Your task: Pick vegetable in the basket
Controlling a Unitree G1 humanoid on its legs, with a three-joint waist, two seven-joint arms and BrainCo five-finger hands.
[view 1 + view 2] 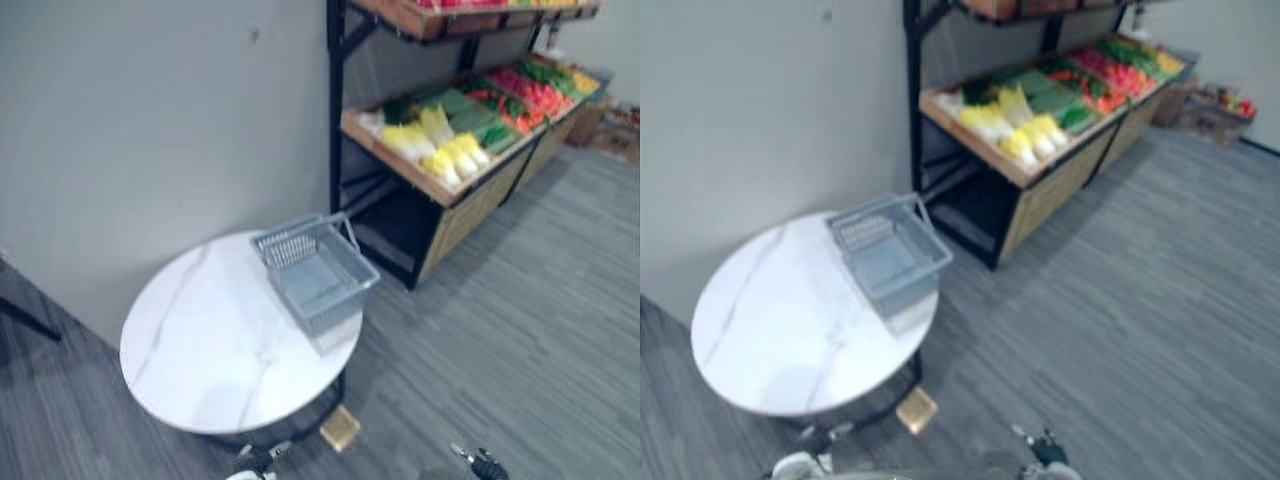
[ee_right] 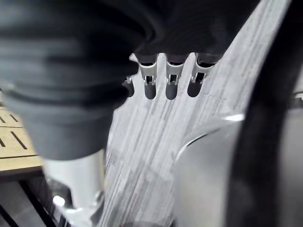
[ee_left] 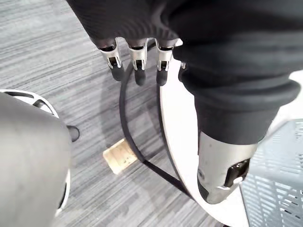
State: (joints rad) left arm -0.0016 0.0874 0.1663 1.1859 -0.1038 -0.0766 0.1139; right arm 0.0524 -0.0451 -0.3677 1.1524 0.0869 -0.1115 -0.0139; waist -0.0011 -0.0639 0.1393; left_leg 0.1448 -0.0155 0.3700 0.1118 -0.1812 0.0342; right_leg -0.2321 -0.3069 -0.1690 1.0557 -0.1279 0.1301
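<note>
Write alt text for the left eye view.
A grey mesh basket, apparently empty, sits at the right edge of a round white marble-patterned table. Beyond it, a wooden produce stand holds pale yellow cabbages, green vegetables and red vegetables.

A round white tabletop (image 1: 200, 340) stands near left, beside a grey wall (image 1: 150, 120). A small wooden block (image 1: 340, 428) lies on the grey floor (image 1: 520, 330) by its near edge. A shelf (image 1: 470, 208) stands far right.
</note>
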